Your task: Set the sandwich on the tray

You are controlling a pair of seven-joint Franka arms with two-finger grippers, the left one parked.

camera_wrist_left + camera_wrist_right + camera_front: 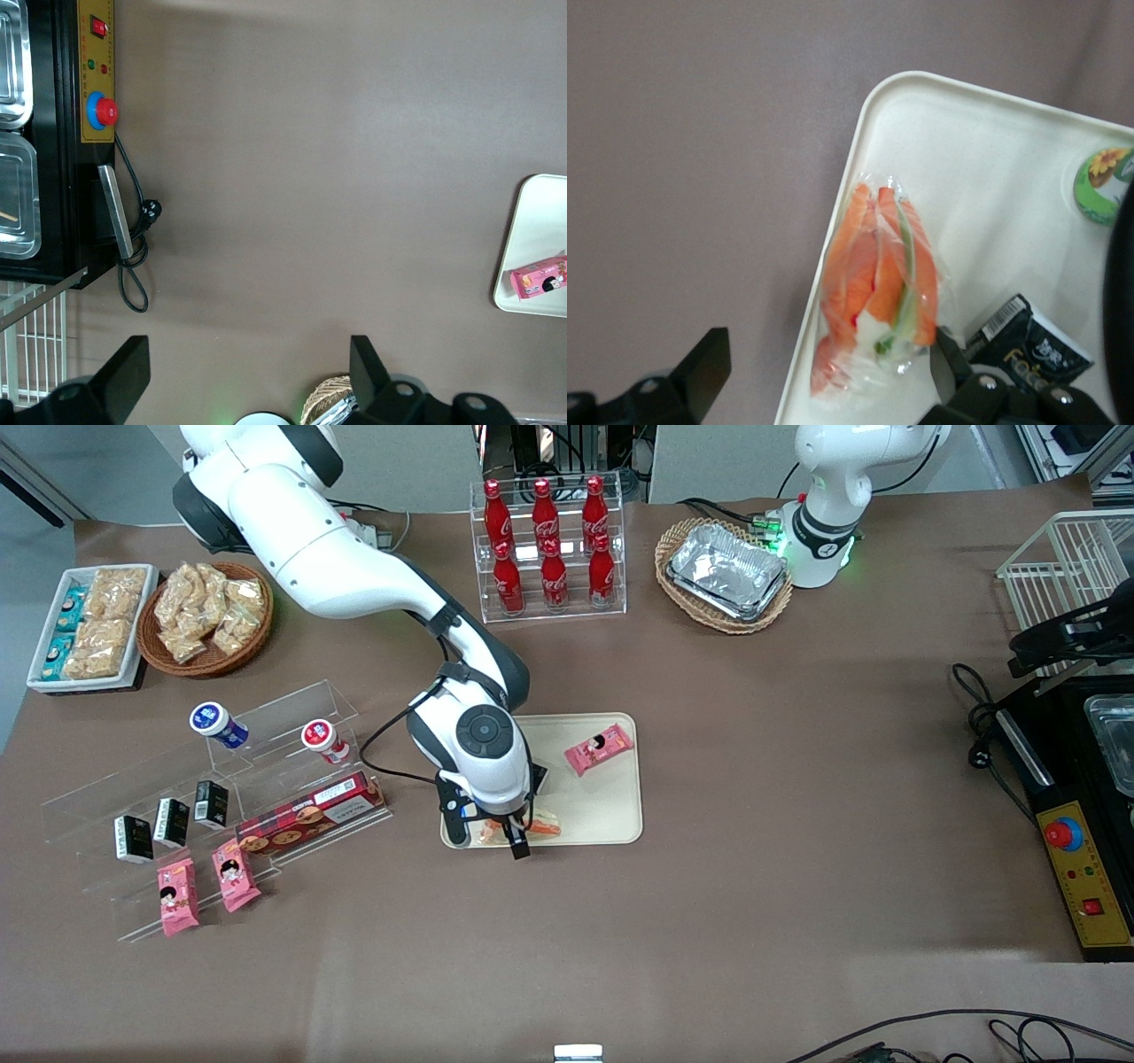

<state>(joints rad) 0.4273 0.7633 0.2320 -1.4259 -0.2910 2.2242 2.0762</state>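
On the counter [709,886], toward the working arm's end, stands a white snack tray [44,657] with packets, and beside it a wicker basket [213,657] full of wrapped snacks. Nearer to the front camera is a clear acrylic display stand [292,708] that carries two small cups, three little black cartons, a long red biscuit box [306,815] and two pink snack packets [205,886].

Next comes the cream tray [611,797] in the middle of the counter. The sandwich [877,288] lies on the tray, close along the rim at a corner, the one nearest to the front camera and to the display stand; its orange and green layers show through the clear wrap. The gripper [496,841] hangs just above the sandwich with its fingers spread apart, one on each side of the wedge, and as far as I can see they do not press it. One more pink packet [600,748] rests on the tray too, farther from the front camera. A small black packet [1028,341] lies just beside the sandwich.

Farther from the camera than the tray stands a rack of red cola bottles [549,545], and then a basket with silver foil trays [728,571].
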